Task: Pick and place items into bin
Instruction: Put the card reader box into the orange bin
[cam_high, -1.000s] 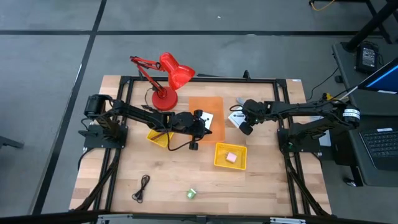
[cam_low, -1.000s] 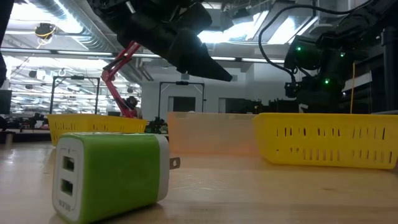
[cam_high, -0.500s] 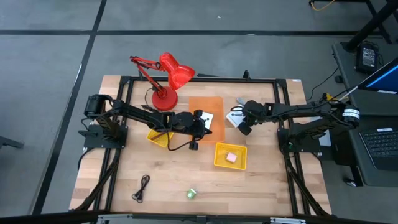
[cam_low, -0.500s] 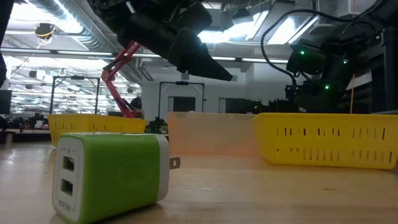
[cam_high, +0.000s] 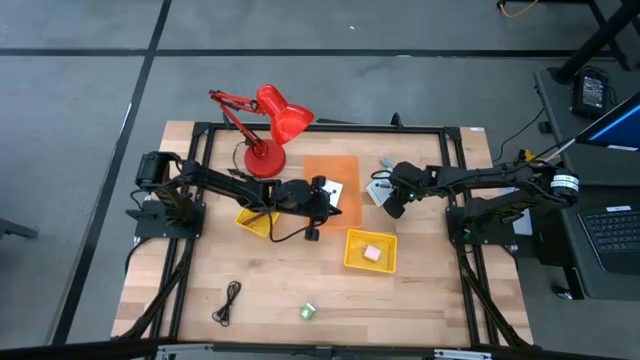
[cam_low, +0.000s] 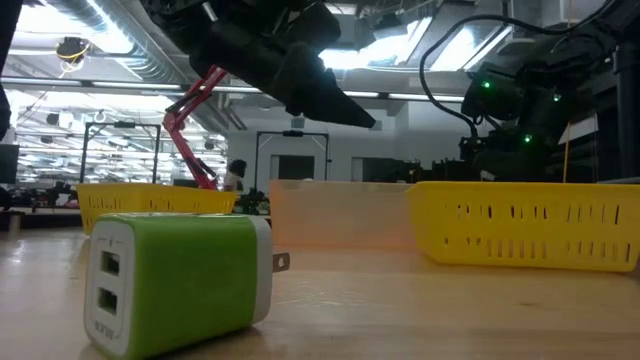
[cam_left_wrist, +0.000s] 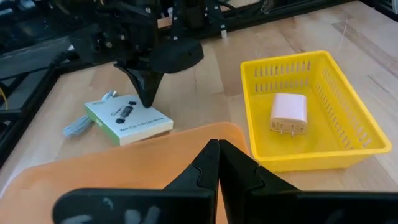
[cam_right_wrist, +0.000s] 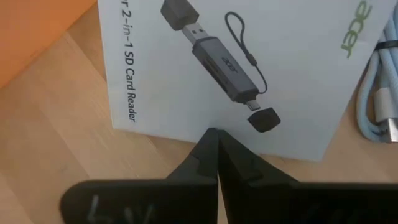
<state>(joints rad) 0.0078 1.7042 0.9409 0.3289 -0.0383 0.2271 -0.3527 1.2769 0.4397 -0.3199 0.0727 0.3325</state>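
Overhead view straight down, low view table-level, wrist views close

A red desk lamp (cam_high: 268, 125) stands at the far edge of the wooden table (cam_high: 270, 300), its round base on the boards and its shade tipped toward the middle. Black metal framing (cam_high: 330, 128) runs round the tabletop. Off to the right sits a laptop (cam_high: 612, 232) on a side desk, a blue screen (cam_high: 618, 122) lit behind it. Grey floor (cam_high: 80, 120) all around, marked with dark lines. Looking level across, there's a ceiling of bright lights (cam_low: 60, 90), and a person (cam_low: 236, 174) far back in the room.
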